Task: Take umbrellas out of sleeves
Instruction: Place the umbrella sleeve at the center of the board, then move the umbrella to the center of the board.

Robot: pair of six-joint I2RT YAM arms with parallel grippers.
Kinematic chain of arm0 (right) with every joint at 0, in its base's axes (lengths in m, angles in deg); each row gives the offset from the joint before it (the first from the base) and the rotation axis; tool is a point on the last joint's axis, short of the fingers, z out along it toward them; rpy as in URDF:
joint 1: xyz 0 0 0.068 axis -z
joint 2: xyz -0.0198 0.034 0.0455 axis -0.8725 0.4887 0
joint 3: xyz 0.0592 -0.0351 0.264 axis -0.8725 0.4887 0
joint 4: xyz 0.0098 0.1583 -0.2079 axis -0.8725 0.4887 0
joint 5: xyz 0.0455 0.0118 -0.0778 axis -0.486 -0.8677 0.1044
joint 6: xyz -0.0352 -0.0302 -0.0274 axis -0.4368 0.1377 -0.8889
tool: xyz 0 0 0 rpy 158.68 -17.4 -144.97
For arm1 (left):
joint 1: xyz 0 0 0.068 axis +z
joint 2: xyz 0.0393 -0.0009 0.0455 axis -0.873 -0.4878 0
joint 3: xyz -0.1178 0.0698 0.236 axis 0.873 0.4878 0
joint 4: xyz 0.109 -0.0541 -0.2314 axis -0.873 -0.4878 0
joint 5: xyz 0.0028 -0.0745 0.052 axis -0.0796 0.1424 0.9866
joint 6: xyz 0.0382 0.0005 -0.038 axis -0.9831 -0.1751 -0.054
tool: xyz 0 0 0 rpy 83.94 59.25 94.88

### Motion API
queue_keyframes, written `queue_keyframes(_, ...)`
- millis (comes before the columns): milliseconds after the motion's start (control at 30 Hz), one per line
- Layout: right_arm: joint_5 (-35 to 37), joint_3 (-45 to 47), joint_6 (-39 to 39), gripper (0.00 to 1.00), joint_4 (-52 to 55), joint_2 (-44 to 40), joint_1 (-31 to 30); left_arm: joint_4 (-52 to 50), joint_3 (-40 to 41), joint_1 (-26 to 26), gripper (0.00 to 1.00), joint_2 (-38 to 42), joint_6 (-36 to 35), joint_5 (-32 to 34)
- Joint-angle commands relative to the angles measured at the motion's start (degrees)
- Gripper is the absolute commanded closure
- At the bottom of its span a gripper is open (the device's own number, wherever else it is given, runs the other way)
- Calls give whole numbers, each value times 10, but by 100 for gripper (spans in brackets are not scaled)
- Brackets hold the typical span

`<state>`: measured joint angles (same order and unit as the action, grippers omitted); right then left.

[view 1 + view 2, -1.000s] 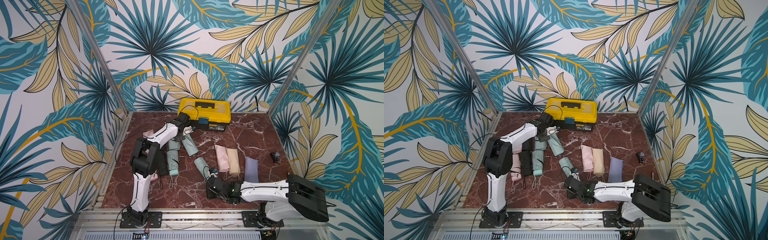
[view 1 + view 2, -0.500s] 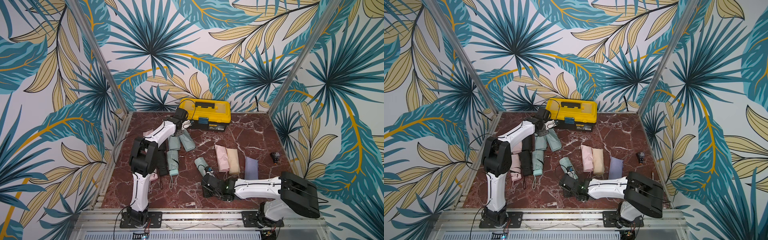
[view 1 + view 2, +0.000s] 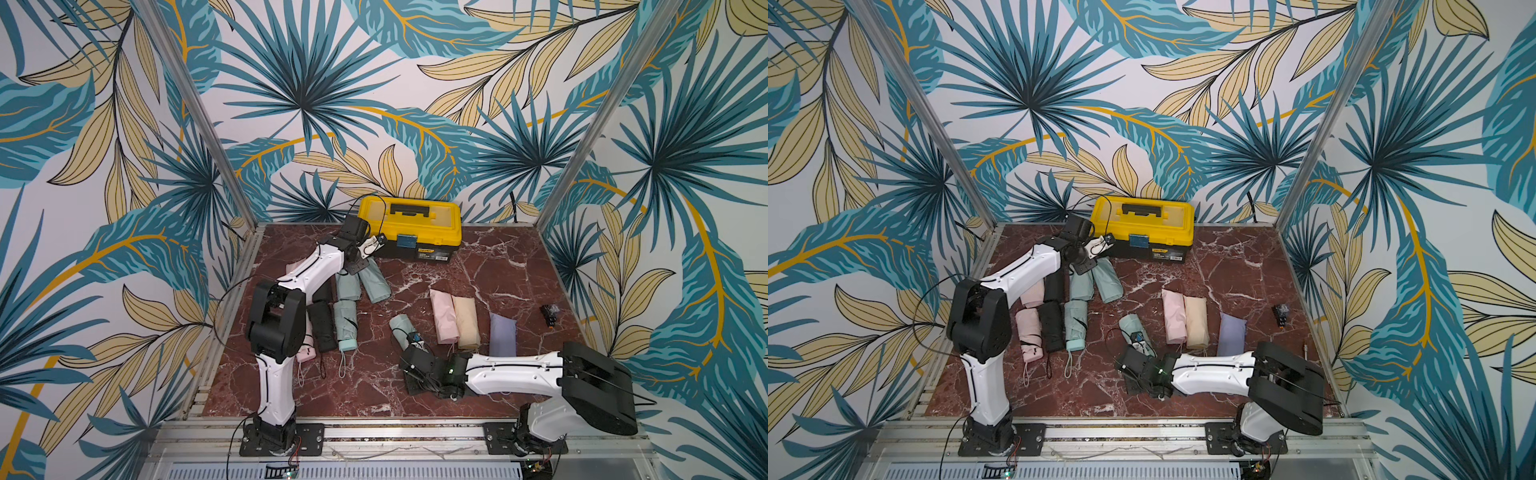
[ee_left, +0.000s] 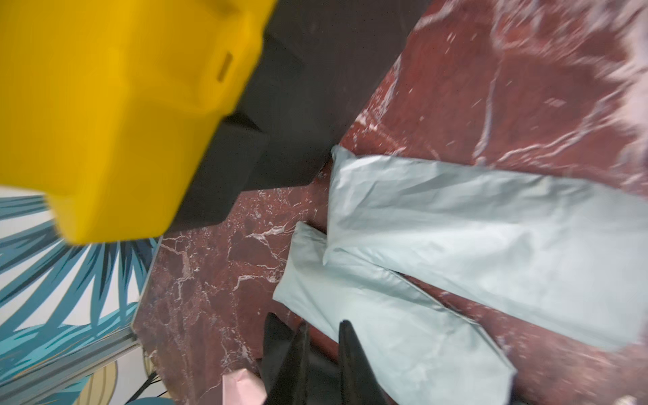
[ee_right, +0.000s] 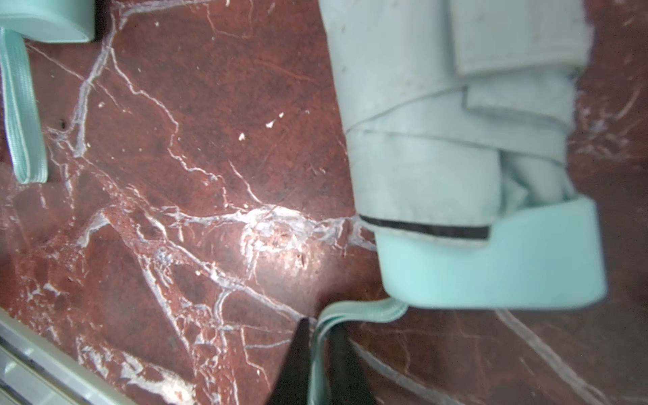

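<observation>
A mint umbrella [image 3: 402, 329] [image 5: 456, 140] lies bare at the front middle. Its wrist loop [image 5: 350, 312] runs between the fingers of my right gripper [image 3: 417, 343] [image 5: 319, 328], whose jaws stand slightly open around it. My left gripper [image 3: 376, 241] [image 4: 324, 324] hovers by the toolbox, narrowly open and empty, above two limp mint sleeves [image 4: 491, 224] [image 4: 385, 315]. On the left lie another mint umbrella [image 3: 345, 324], a black one [image 3: 322, 324] and a pink one [image 3: 1030, 332]. Pink [image 3: 444, 316], beige [image 3: 466, 322] and lilac [image 3: 503, 332] sleeves lie plump at the right.
A yellow-lidded black toolbox [image 3: 409, 226] stands against the back wall, close to my left gripper. A small black object [image 3: 549, 311] sits near the right wall. A pink sleeve [image 3: 293, 266] and a black sleeve [image 3: 322, 293] lie partly under the left arm.
My left gripper has lifted off the mint sleeves toward the toolbox, its jaws parting. My right wrist has shifted a little left and its jaws have eased apart around the loop.
</observation>
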<state>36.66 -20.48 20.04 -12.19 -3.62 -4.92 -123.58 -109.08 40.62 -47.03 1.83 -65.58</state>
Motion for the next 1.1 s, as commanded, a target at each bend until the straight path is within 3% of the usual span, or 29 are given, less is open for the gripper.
queue_keyframes(0,14,-13,-19,55,45,-26,-2,74,47,1,77,110,85,-116)
queue_keyframes(133,41,-24,-43,46,90,-72,-2,121,99,1,73,190,165,-208)
queue_keyframes(333,54,-73,-107,44,142,-91,30,240,198,-5,72,260,293,-346)
queue_keyframes(567,-18,-123,-168,44,156,-51,121,254,201,-16,72,299,307,-383)
queue_keyframes(800,-69,-178,-199,44,156,42,161,254,204,-9,71,308,319,-387)
queue_keyframes(1067,-44,-199,-192,44,167,120,166,257,205,9,72,320,327,-397)
